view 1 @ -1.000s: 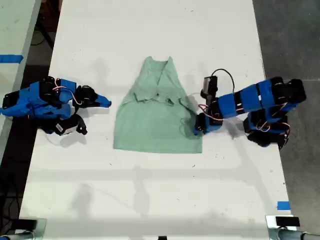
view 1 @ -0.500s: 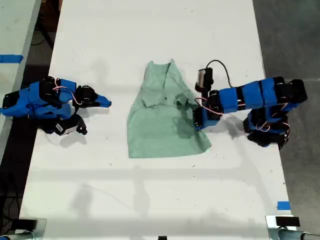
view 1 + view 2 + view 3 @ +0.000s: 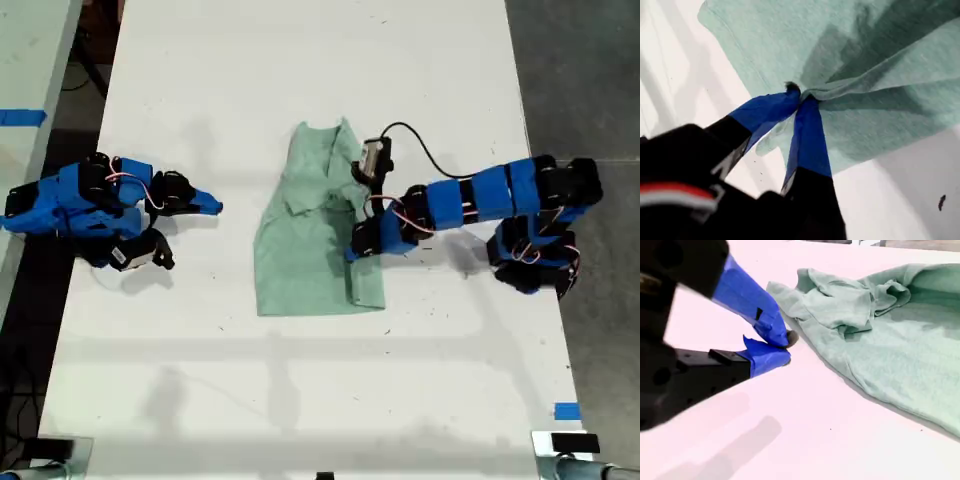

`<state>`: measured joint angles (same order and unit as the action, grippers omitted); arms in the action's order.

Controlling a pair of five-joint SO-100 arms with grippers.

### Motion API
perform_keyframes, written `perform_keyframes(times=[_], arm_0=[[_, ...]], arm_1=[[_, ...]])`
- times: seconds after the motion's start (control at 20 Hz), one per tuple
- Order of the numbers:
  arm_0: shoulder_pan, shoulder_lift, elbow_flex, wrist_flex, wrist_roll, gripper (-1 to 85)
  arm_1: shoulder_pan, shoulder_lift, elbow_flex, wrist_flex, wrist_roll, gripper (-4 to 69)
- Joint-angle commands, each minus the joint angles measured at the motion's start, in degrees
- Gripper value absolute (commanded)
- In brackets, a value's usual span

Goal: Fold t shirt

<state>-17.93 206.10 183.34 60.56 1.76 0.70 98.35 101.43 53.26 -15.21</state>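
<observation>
A pale mint-green t shirt (image 3: 315, 235) lies on a white table (image 3: 300, 400), near the middle of its width and well clear of every edge. Its long axis runs from the table's far edge toward the near edge in the exterior view, neck end farther away.

My first gripper (image 3: 356, 246) reaches in from the exterior view's right and is clamped on a pinch of the shirt's fabric; the first wrist view shows its blue-taped jaws closed with cloth (image 3: 860, 90) bunched between them. That side of the shirt is lifted and drawn across the body toward the exterior view's left, so one lengthwise strip already lies doubled over.

My second gripper (image 3: 205, 207) rests on the table at the exterior view's left, apart from the shirt. Its tips look nearly together with nothing between them. The shirt's nearest hem lies just beyond those tips.

The fold probably hinges on carrying the held edge farther across the shirt's long axis, toward my second gripper.
</observation>
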Motion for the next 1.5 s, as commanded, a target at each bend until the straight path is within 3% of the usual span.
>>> perform_keyframes(times=[0.0, 0.1, 0.25, 0.3, 0.35, 0.4, 0.8, 0.9, 0.95, 1.0, 1.45], arm_0=[[0.7, 0.4, 0.5, 0.1, -0.8, 0.0], [0.7, 0.4, 0.5, 0.1, -0.7, 0.0], [0.7, 0.4, 0.5, 0.1, -0.7, 0.0], [0.7, 0.4, 0.5, 0.1, -0.7, 0.0], [0.7, 0.4, 0.5, 0.1, -0.7, 0.0], [0.7, 0.4, 0.5, 0.1, -0.7, 0.0], [0.9, 0.4, 0.5, 0.1, -0.9, 0.0], [0.9, 0.4, 0.5, 0.1, -1.0, 0.0], [0.9, 0.4, 0.5, 0.1, -1.0, 0.0], [0.9, 0.4, 0.5, 0.1, -0.7, 0.0], [1.1, 0.5, 0.5, 0.1, -0.7, 0.0]], arm_1=[[-1.1, -1.1, -6.9, -1.1, -1.9, 18.9], [-1.2, -0.5, -8.9, 1.1, -2.2, 26.5], [-0.4, 4.6, -11.3, 9.7, -2.0, 26.6], [0.4, 7.6, -11.3, 14.2, -1.2, 20.3], [1.3, 11.6, -9.4, 18.3, 0.1, 4.4], [2.1, 17.3, -4.4, 19.6, 0.9, 0.6], [3.4, 73.9, 59.5, 5.5, -0.3, 0.7], [3.4, 91.0, 72.4, 7.6, 0.0, 0.7], [4.0, 102.7, 77.3, 14.4, 1.1, 0.7], [4.0, 102.7, 76.7, 17.1, 2.3, 0.7], [5.1, 102.7, 77.1, 19.2, 6.6, 0.7]])
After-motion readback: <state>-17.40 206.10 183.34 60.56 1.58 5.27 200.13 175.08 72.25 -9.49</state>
